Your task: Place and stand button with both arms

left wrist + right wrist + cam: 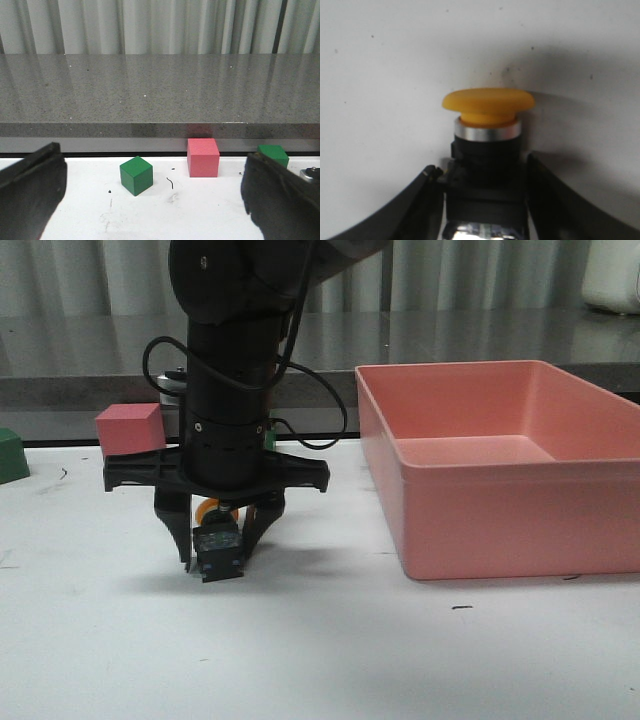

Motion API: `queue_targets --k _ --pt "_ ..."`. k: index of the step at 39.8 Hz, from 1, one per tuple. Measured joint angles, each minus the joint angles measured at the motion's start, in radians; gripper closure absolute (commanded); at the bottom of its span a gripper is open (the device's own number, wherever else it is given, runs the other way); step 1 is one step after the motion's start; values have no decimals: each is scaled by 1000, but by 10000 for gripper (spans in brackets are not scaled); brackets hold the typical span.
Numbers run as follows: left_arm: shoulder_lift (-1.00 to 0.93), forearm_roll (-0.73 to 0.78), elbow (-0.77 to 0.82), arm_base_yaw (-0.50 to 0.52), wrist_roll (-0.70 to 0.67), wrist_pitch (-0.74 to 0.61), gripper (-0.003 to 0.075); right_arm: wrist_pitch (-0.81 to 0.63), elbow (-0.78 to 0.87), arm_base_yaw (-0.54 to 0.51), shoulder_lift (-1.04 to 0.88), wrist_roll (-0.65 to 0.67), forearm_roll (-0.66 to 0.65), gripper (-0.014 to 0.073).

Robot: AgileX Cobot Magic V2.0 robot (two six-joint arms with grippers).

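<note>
In the front view my right gripper [218,558] points down over the white table, left of the middle, and is opening around the button [217,548]. The button's dark base faces the camera low between the fingers, and a bit of the yellow cap [213,510] shows behind it. I cannot tell whether it touches the table. In the right wrist view the yellow cap [488,105], a silver ring and the black collar stick out past the right gripper [482,167]. My left gripper [154,190] is open wide and empty. It does not show in the front view.
A large pink bin [500,465] stands at the right. A red cube [130,428] and a green cube [10,455] sit at the back left. The left wrist view shows a green cube [136,175], the red cube [203,157] and another green cube [273,154] before a grey ledge.
</note>
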Motion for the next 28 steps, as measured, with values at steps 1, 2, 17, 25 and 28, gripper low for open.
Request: queue_targets --k 1,2,17,25,28 --pt "0 0 0 0 0 0 42 0 0 0 0 0 0 62" --pt "0 0 0 0 0 0 42 0 0 0 0 0 0 53" --pt "0 0 0 0 0 0 42 51 -62 0 -20 0 -20 236" --pt "0 0 0 0 0 0 42 149 -198 0 -42 0 -57 511" --pt "0 0 0 0 0 0 42 175 -237 0 -43 0 -67 563"
